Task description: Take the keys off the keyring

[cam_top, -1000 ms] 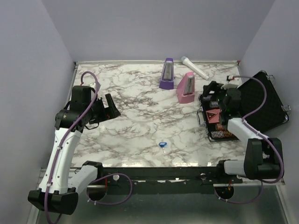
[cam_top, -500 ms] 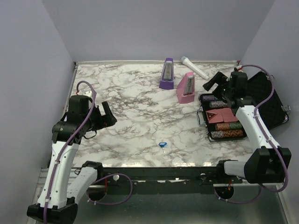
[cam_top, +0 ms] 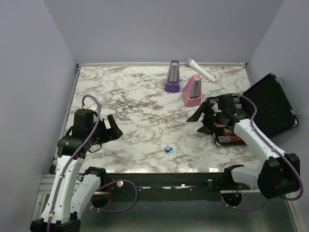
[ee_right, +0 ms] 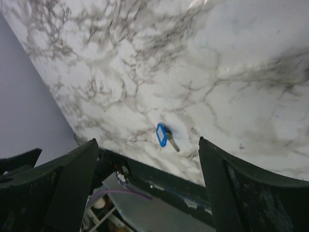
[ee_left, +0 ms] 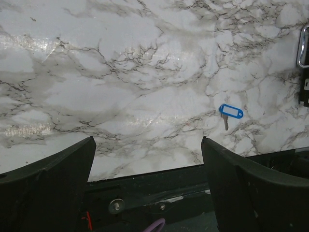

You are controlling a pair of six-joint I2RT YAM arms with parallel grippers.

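Reaching for what?

Me: The blue-tagged key (cam_top: 168, 150), flat near the table's (cam_top: 135, 96) near edge, about midway along. I hold nothing. My left gripper (cam_top: 115, 128) and right gripper (cam_top: 198, 124) hover apart from it, fingers spread.

Operator: Next?

Me: Probably descend, pin the tag with one hand, pinch the key with the other.
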